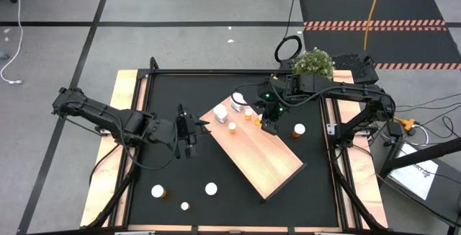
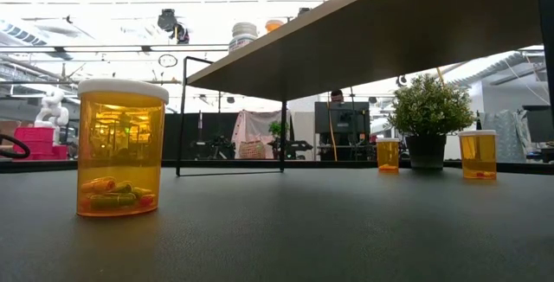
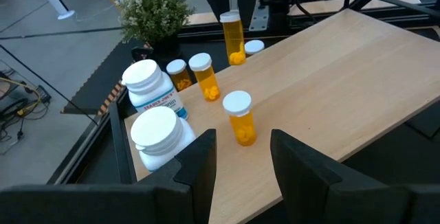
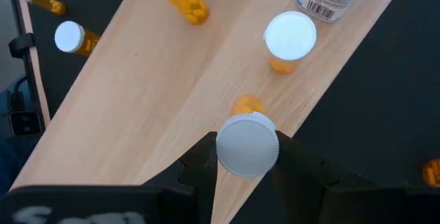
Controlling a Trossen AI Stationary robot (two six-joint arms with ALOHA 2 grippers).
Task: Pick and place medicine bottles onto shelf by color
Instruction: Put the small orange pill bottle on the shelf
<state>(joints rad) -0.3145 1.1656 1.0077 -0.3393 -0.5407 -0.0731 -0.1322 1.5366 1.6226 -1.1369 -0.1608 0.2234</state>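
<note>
The pale wood shelf (image 1: 266, 156) stands raised and slantwise on the black mat. Near its far end stand two white bottles (image 3: 155, 110) and a few orange bottles with white caps (image 3: 240, 117). My right gripper (image 4: 247, 148) hangs over the shelf's far right edge (image 1: 268, 125), shut on an orange bottle. My left gripper (image 3: 240, 159) is open, level at the shelf's left edge (image 1: 200, 128), touching nothing. One more bottle (image 1: 299, 130) stands on the mat right of the shelf, and three (image 1: 184, 195) by the near left corner. My right gripper pinches the round white cap (image 4: 247, 133) of an orange bottle between its two fingers (image 4: 199, 165), coming from above and pointing down. The bottle is upright, its orange body (image 4: 247, 104) below the cap. Whether its base stands on the shelf cannot be told.
A small potted plant (image 1: 313, 63) stands at the table's far edge behind the right arm. In the low view the shelf's underside (image 2: 389, 31) and thin black legs (image 2: 229, 113) show, with an orange bottle (image 2: 119, 148) close by on the mat. Bare mat lies in the near right part.
</note>
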